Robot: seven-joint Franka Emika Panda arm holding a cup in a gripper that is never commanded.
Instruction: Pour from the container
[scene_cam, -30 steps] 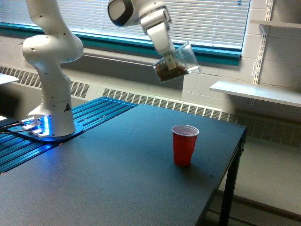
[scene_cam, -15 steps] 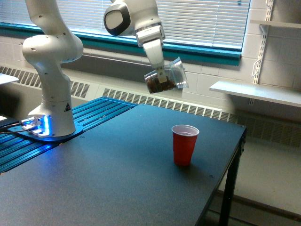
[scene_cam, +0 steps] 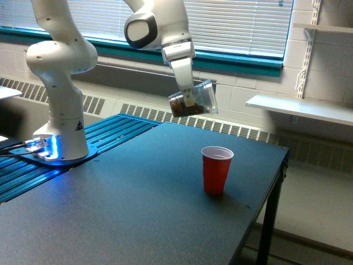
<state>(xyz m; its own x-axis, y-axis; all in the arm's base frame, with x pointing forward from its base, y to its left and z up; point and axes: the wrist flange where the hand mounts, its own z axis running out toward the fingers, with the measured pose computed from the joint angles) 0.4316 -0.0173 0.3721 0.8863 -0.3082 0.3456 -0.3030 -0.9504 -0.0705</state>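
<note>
The arm held the container (scene_cam: 194,100) in the air above the far part of the dark table (scene_cam: 138,210), over toward the exterior view's left of the red cup (scene_cam: 216,169) and well above it. The gripper (scene_cam: 189,99) pinched the clear cup's wall between its fingers, with the cup tipped on its side, mouth toward the exterior view's right and brown granular bits gathered at the lower left end, away from the mouth. The red cup stood upright and alone near the table's right edge, its white inside showing nothing that could be made out. Nothing was falling from the container.

The step in hand looked like lining up before the pour. To do it well, the mouth would need to be carried over the red cup's opening and brought lower before tilting further, then rolled slowly so the bits slid out in a thin stream rather than in one dump
</note>
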